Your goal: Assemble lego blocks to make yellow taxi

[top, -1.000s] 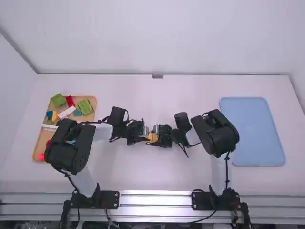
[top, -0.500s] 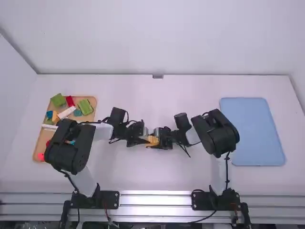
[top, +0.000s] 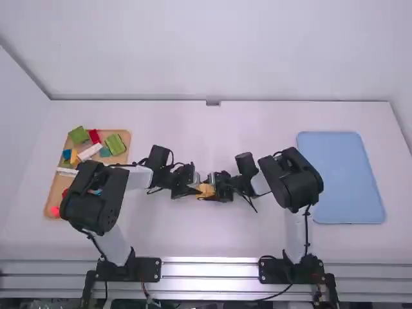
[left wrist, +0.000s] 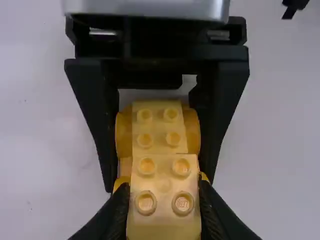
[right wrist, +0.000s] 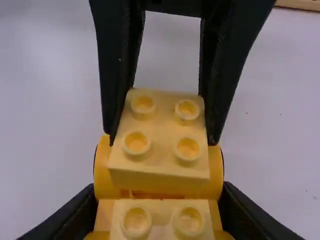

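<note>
High view: the yellow studded plastic-brick assembly [top: 206,189] lies between the left gripper [top: 195,189] and right gripper [top: 215,188], its long axis running across the table; which end is the front cannot be told. Loose coloured bricks occupy a wooden tray [top: 53,187]; a flat blue tray [top: 341,177] lies right.

Left wrist view: the left gripper [left wrist: 164,205] clamps the raised, four-studded yellow block [left wrist: 164,200] at one end.

Right wrist view: the right gripper [right wrist: 159,215] clamps the opposite end, beside rounded yellow sides [right wrist: 105,172].
</note>
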`<state>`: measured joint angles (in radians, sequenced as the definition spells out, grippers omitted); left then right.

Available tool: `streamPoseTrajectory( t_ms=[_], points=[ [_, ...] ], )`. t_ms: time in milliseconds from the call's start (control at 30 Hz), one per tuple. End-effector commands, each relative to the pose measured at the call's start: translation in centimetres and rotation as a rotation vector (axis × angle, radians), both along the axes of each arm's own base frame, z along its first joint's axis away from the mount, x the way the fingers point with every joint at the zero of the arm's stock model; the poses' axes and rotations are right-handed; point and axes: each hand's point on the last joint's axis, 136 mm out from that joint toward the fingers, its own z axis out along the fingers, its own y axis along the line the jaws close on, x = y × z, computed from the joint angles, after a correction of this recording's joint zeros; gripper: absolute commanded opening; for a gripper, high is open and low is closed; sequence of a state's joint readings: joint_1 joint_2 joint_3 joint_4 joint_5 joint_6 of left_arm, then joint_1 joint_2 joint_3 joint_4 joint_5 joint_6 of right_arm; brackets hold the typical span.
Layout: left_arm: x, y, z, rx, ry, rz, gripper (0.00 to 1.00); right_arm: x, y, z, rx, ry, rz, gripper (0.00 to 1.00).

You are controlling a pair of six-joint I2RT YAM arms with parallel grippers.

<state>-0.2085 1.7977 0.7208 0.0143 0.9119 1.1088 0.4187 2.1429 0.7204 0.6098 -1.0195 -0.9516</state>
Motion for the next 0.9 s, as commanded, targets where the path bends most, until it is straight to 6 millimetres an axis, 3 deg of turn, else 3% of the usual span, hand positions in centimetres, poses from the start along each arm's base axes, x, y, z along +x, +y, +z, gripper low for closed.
streamPoseTrajectory(
  t_ms=[0, 567, 867],
  points=[
    [0.2, -0.2, -0.1, 0.005, 0.013, 0.01, 0.05, -0.4, -0.4, -0.9, -0.028, 0.005, -0.007, 0.52],
    [0.7, -0.7, 0.2, -0.004, -0.014, 0.009, 0.06, -0.4, -0.3, -0.9, -0.026, 0.006, -0.005, 0.52],
    [0.2, 0.0, -1.2, 0.043, -0.016, 0.031, 0.05, -0.4, -0.3, -0.9, -0.026, 0.006, -0.005, 0.5]
  ],
)
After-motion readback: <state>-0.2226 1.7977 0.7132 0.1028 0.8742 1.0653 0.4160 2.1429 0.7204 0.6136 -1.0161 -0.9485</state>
